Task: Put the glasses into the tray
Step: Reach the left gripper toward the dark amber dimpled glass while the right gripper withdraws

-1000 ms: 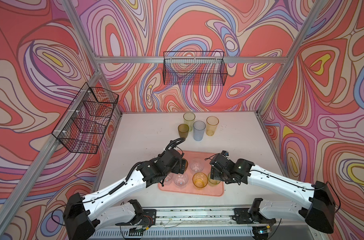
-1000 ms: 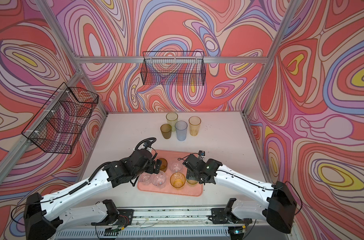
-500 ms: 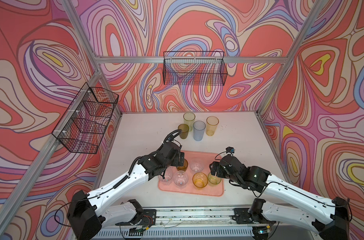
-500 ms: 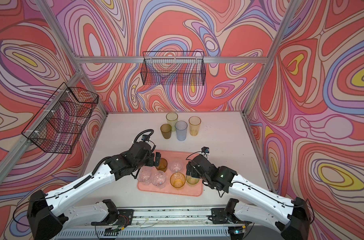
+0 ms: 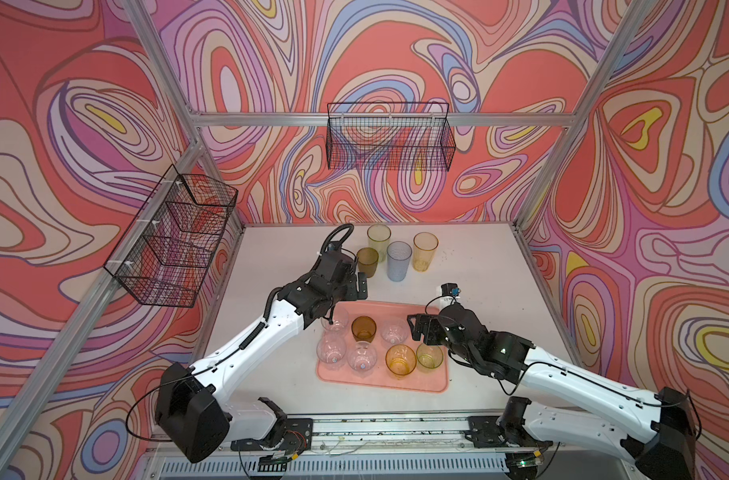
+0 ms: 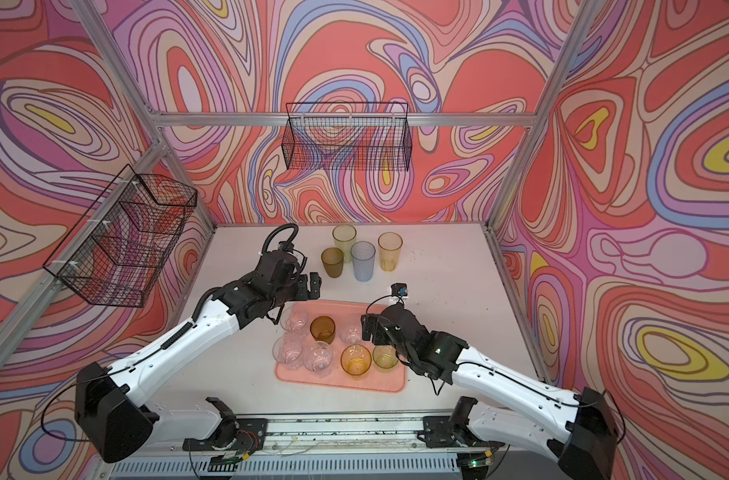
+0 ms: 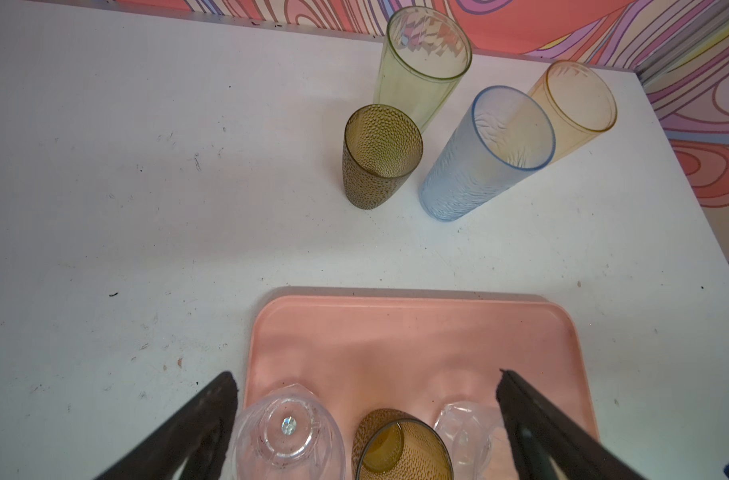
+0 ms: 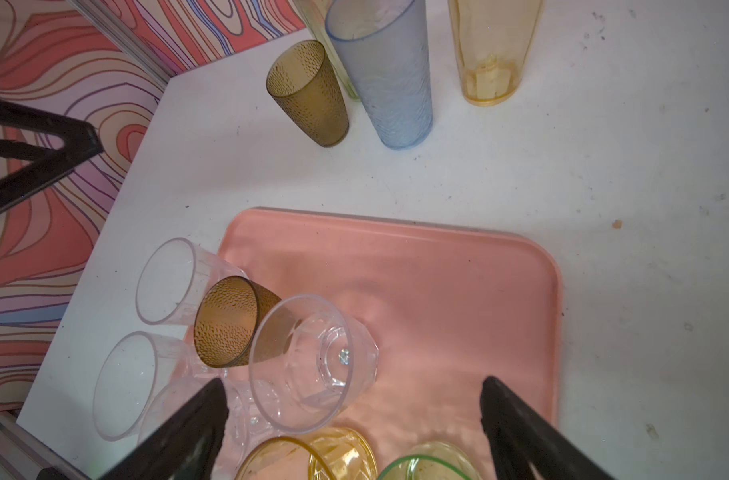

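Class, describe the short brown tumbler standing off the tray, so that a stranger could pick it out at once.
Find the pink tray on the white table, then look behind it, toward the back wall. Of four tumblers there, the brown tumbler stands leftmost: short and dimpled, unlike the tall yellow, blue and orange ones.

The white, speck-marked table [image 5: 479, 270] bears the salmon-pink tray [image 5: 396, 384] at its near middle. Farther back, apart from the tray, four stand upright close together: short brown tumbler [image 5: 367, 261], tall yellow tumbler [image 5: 379, 241], blue-grey tumbler [image 5: 398, 261], orange tumbler [image 5: 425, 251].
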